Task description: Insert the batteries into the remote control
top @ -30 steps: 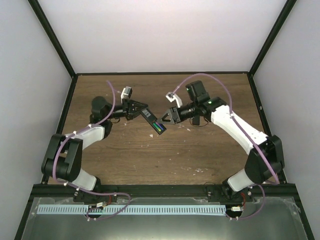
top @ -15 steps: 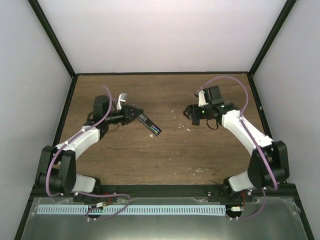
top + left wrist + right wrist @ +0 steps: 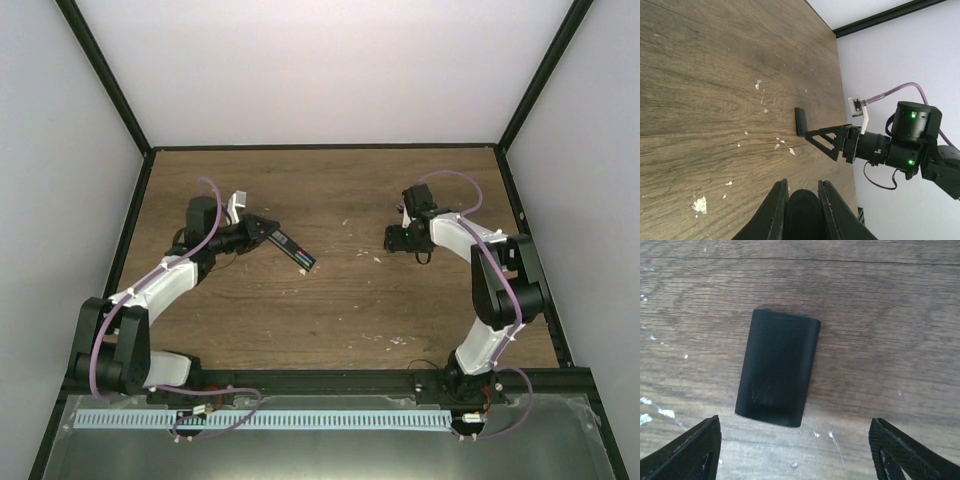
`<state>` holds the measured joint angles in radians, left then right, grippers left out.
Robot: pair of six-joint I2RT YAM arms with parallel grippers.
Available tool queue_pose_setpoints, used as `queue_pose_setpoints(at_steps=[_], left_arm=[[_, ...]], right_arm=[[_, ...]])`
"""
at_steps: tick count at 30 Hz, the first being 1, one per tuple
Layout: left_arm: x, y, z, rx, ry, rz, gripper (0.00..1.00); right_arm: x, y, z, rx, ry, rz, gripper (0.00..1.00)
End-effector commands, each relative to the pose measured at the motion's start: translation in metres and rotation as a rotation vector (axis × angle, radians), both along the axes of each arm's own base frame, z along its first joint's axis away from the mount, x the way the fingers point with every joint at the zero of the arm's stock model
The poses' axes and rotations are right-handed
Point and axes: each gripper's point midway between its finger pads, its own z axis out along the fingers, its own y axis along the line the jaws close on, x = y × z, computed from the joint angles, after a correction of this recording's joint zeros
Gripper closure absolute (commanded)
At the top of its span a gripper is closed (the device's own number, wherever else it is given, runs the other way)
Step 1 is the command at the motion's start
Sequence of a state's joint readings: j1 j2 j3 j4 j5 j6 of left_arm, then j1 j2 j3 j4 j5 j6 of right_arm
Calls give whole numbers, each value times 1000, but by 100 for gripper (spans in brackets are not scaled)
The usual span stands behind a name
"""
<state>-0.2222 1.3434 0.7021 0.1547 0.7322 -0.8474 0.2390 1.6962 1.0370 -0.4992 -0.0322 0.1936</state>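
My left gripper (image 3: pixel 268 232) is shut on one end of the remote control (image 3: pixel 296 250), a slim black bar held above the table left of centre. A blue-green strip, the batteries (image 3: pixel 305 258), shows at its far end. In the left wrist view the remote's rounded end (image 3: pixel 801 215) fills the gap between my left gripper's (image 3: pixel 801 183) fingers. My right gripper (image 3: pixel 392 238) points down at the table on the right, open and empty. In the right wrist view my right gripper (image 3: pixel 795 432) stands wide over a small black cover piece (image 3: pixel 777 367) that lies flat on the wood.
Pale specks of debris (image 3: pixel 700 204) are scattered over the wooden table (image 3: pixel 330 310). The black cover piece (image 3: pixel 800 121) lies by the right gripper's finger (image 3: pixel 832 141). Black frame rails (image 3: pixel 320 147) edge the table at the back and sides.
The right gripper opened, drew away from the remote to the right and now hangs over the black cover piece. The left arm pulled the remote back to the left.
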Motion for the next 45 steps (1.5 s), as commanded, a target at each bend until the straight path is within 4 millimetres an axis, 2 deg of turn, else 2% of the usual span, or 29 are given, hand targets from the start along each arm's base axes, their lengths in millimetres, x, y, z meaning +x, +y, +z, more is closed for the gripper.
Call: queue_pose_setpoints(at_steps=[1, 11, 23, 29, 35, 41, 45], left_arm=[[2, 4, 5, 16, -47, 12, 100], [7, 4, 6, 32, -45, 8, 100], [12, 4, 4, 28, -33, -3, 100], [13, 5, 1, 30, -29, -2, 100], [15, 8, -11, 44, -23, 12, 100], [14, 12, -26, 48, -47, 40, 100], [13, 14, -30, 49, -105, 43, 100]], right_arm=[[24, 4, 5, 5, -45, 3, 28], [32, 8, -13, 0, -11, 19, 37], [26, 14, -29, -80, 43, 47, 43], [16, 15, -33, -101, 73, 56, 47], [-2, 18, -38, -95, 102, 66, 52], [-19, 19, -50, -77, 139, 74, 67], [-24, 18, -50, -73, 136, 77, 74]])
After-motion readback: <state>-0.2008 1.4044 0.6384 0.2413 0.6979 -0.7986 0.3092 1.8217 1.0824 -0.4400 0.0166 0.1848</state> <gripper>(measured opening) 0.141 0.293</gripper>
